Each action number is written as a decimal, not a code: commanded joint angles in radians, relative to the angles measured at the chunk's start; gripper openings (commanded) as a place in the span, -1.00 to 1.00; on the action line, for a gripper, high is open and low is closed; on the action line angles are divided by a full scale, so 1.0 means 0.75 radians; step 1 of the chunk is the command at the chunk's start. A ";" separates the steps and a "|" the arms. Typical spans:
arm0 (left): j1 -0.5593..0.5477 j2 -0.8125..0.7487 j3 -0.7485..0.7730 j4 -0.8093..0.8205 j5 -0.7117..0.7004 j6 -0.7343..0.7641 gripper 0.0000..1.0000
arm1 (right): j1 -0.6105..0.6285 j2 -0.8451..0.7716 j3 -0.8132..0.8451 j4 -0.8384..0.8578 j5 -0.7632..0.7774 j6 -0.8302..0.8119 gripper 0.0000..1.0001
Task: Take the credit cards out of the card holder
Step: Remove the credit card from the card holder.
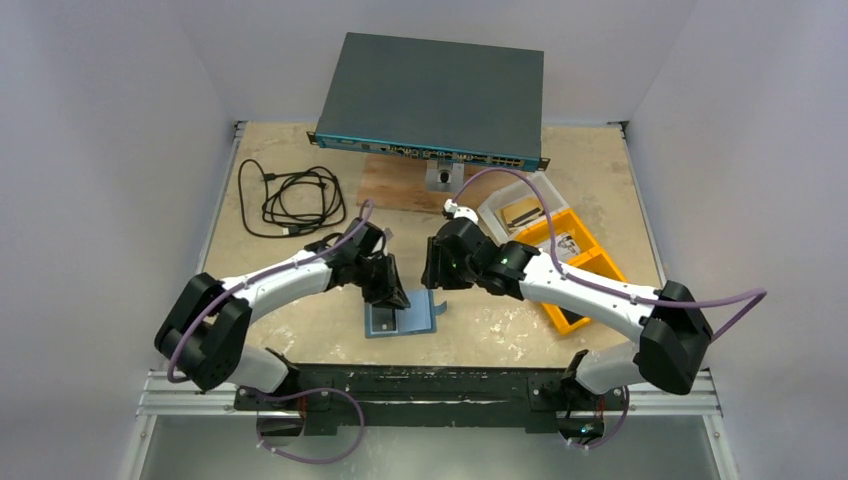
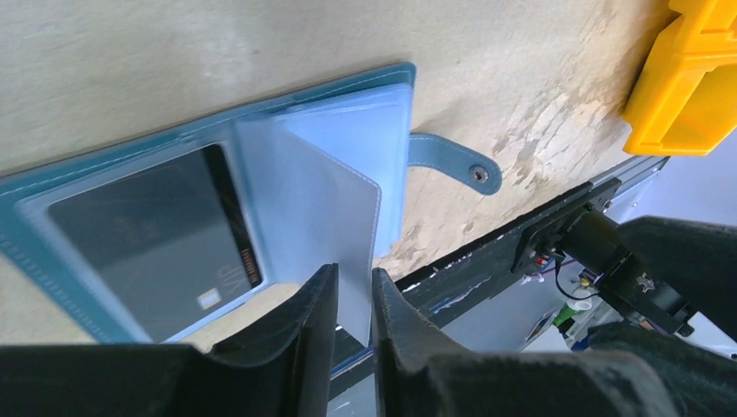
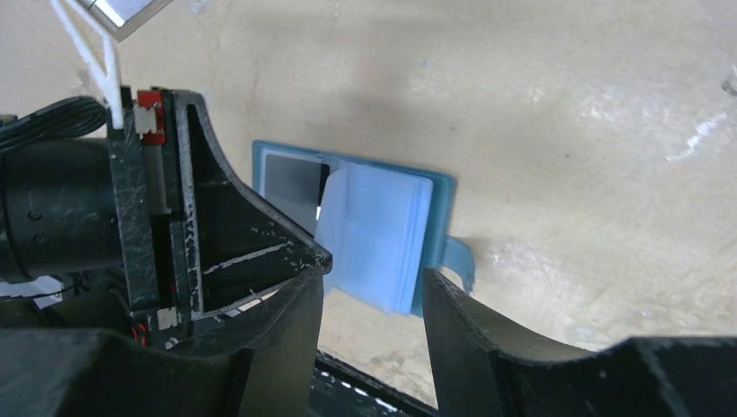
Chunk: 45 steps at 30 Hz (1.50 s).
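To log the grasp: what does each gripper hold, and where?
Left gripper: free edge of the card holder's clear pocket leaf lies between its fingers; grip uncertain. Right gripper: nothing.

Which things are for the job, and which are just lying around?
For the job: open blue card holder, dark card in its pocket.
Lying around: black cable, grey box, orange bin, clear tub.
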 commanded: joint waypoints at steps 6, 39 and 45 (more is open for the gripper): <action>-0.097 0.244 0.159 0.137 0.003 -0.065 -0.30 | -0.006 -0.144 -0.078 -0.083 0.084 0.052 -0.07; 0.232 -0.150 -0.112 -0.144 -0.155 0.117 -0.52 | 0.068 0.470 0.115 0.409 -0.434 0.051 -0.25; 0.231 -0.103 -0.125 -0.106 -0.158 0.114 -0.75 | 0.040 0.548 0.070 0.472 -0.481 0.053 -0.27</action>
